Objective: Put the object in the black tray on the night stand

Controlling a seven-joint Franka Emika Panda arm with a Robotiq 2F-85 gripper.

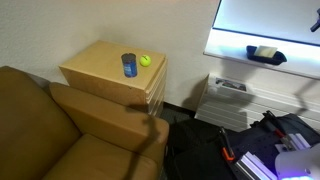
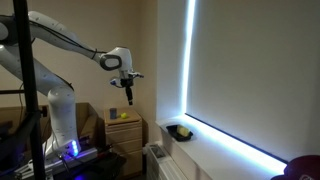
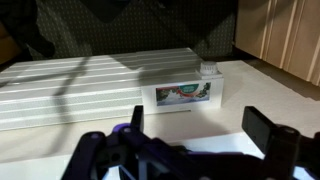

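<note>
The black tray (image 1: 271, 58) sits on the lit window sill, and the pale yellow-green object (image 1: 262, 51) lies in it. Both show small in an exterior view, tray (image 2: 181, 133) and object (image 2: 183, 128). The tan night stand (image 1: 98, 66) stands beside the sofa and carries a blue cup (image 1: 129, 65) and a round yellow-green ball (image 1: 145, 60). My gripper (image 2: 129, 97) hangs in the air above the heater, well away from the tray. In the wrist view the gripper (image 3: 200, 125) is open and empty, over a white ribbed heater.
A brown sofa (image 1: 60, 135) fills the side next to the night stand. A white ribbed heater (image 3: 90, 85) with a coloured label (image 3: 184, 94) lies below the sill. The robot base and cables (image 1: 285, 150) stand on a black platform near the heater.
</note>
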